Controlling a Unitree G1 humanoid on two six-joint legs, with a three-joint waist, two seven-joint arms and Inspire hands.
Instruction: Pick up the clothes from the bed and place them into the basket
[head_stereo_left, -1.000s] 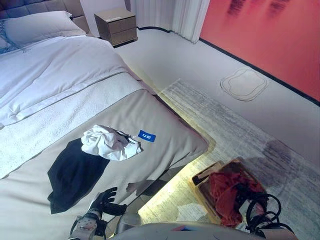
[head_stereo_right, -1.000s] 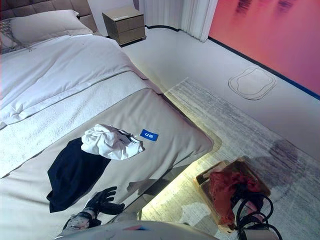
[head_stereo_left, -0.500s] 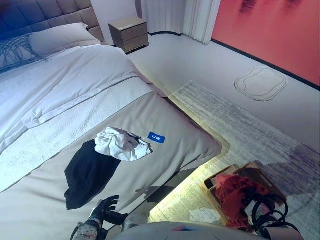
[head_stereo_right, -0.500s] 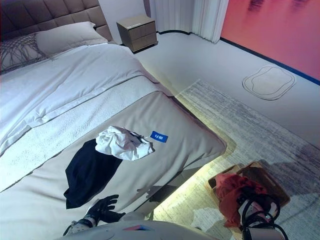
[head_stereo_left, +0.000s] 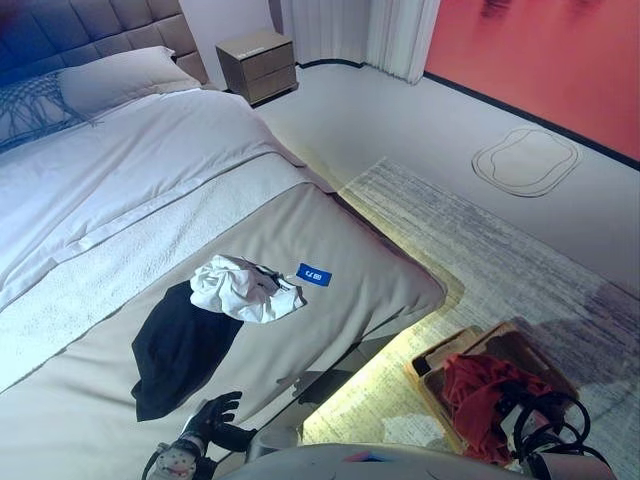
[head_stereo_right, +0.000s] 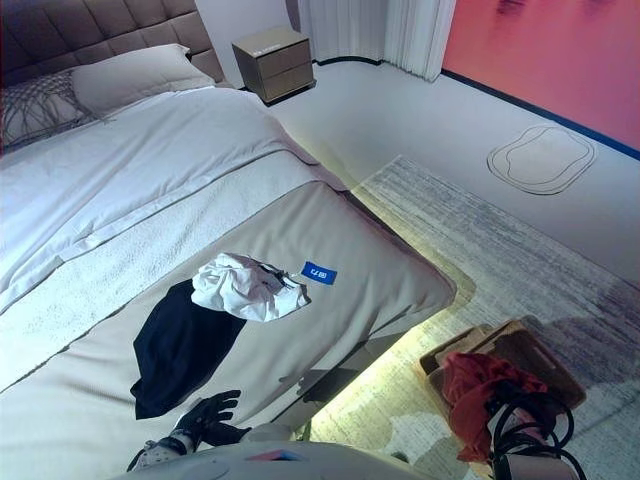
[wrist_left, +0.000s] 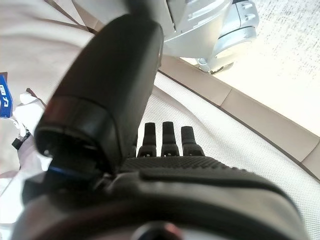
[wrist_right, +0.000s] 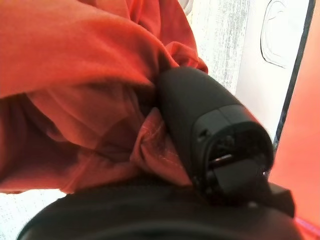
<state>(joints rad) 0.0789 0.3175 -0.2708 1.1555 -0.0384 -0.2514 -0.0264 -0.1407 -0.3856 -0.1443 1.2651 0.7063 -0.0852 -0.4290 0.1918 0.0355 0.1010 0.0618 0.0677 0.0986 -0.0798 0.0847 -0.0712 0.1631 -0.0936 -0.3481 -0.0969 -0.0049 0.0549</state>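
Lowered toward the basket (head_stereo_left: 530, 352), red garment (head_stereo_left: 480, 398) hangs clutched by right hand (wrist_right: 210, 130).

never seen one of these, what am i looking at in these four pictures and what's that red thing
A two-armed humanoid robot is clearing clothes off a bed. Two pictures look down from its head; the other two come from cameras on its wrists. On the bed lie a crumpled white garment, a black garment and a small blue tag. The left hand hangs open by the bed's edge. The red thing is a red garment: the right hand has its thumb and fingers closed on it, above the wooden basket on the rug.
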